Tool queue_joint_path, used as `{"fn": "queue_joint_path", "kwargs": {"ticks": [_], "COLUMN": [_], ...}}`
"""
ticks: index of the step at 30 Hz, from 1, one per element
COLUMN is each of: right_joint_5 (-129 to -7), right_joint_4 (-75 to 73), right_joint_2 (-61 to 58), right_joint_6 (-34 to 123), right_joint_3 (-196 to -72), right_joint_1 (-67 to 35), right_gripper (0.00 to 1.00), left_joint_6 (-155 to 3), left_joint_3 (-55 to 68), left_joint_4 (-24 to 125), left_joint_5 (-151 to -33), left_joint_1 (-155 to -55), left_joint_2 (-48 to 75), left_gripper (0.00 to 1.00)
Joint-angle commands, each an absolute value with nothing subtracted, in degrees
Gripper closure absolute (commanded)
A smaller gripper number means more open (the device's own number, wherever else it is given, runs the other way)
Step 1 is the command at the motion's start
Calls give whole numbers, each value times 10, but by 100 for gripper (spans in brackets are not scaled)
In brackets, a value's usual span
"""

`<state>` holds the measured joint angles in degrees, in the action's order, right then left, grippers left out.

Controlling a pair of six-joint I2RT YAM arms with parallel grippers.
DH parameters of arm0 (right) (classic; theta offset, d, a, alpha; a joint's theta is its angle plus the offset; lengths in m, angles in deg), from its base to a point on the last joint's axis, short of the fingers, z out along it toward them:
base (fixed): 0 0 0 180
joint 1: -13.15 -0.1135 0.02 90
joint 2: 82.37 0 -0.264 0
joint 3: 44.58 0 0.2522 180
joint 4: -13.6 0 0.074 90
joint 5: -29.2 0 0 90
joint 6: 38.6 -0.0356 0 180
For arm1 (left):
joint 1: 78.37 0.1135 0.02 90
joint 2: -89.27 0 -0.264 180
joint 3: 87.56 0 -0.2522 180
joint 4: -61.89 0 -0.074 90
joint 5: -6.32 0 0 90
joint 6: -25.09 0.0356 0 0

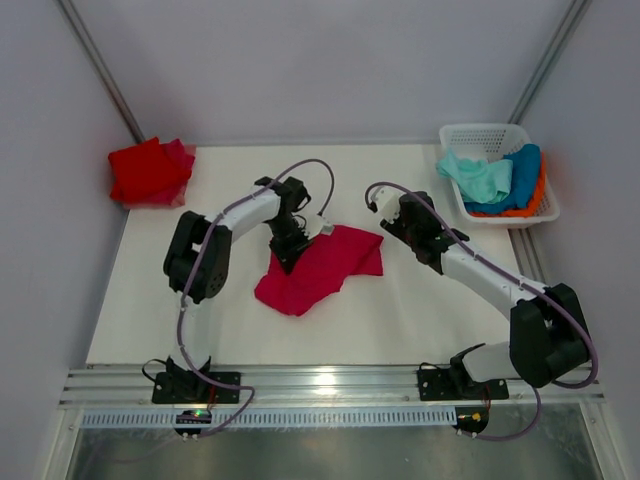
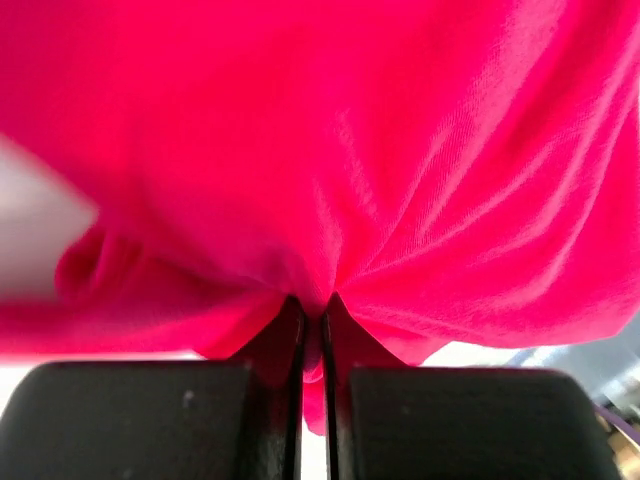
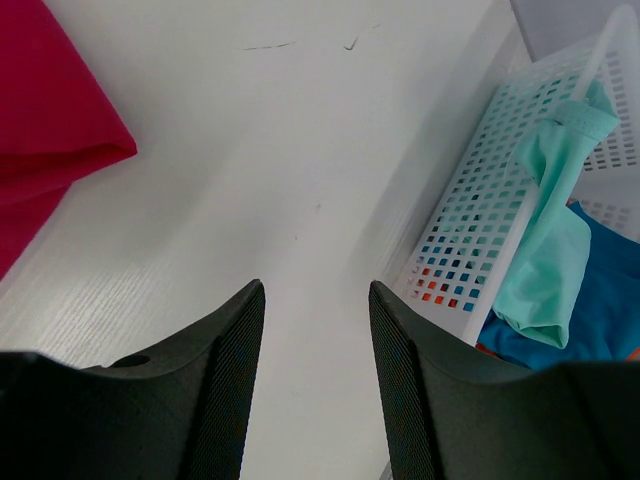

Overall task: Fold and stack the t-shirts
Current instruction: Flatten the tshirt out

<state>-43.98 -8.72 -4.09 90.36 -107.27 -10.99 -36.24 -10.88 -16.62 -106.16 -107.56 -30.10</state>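
Mid-tabletop, left claw (image 1: 289, 256): jaws pinched tight on a fold of the crimson-pink t-shirt (image 1: 325, 265). In the wrist view the cloth bunches straight into the slit between them.
Grip spot: far-left edge of the heap. The rest of the cloth runs away from this claw toward the near and right edges of the tabletop (image 1: 420, 310).
Shirt lie: crumpled and part-doubled, not flat. Long axis is diagonal, from a near-left end up to a far-right corner. Most of it rests on the tabletop. Can't tell if the pinched edge is off the surface.
Right claw (image 1: 392, 212): half-wide, holding nothing, hovering over bare tabletop just beyond the shirt's far-right corner, apart from it. It points toward the far edge, with the shirt on its left and the basket (image 1: 545, 205) on its right.
Key relation: the left arm holds one end of the diagonal. The free far-right corner lies just left of the right claw, so the right arm is the nearer one by a clear margin.
Next move (my read): the left claw opens and lets go of the shirt, while the right claw stays where it is.
Risk: the left pinch may have gathered several layers, and a pull would then drag the heap instead of opening it.
Stack site: red t-shirt (image 1: 148, 172) lies bundled at the far-left corner, well apart.
Queue: mint-green t-shirt (image 1: 478, 177), blue t-shirt (image 1: 520, 175) and orange t-shirt (image 1: 540, 197) sit in the basket at the far-right corner.
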Motion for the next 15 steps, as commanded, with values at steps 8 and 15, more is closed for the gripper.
{"fn": "queue_joint_path", "kwargs": {"ticks": [8, 15], "right_joint_5": [-409, -417], "right_joint_4": [-52, -60], "right_joint_2": [-21, -21], "right_joint_6": [903, 896], "right_joint_3": [-1078, -1084], "right_joint_1": [-109, -109], "right_gripper": [50, 50], "left_joint_6": [-471, -473], "left_joint_3": [-553, -414], "left_joint_4": [-177, -115], "left_joint_5": [-846, -902], "left_joint_1": [-1044, -1041], "left_joint_2": [-245, -112], "left_gripper": [100, 80]}}
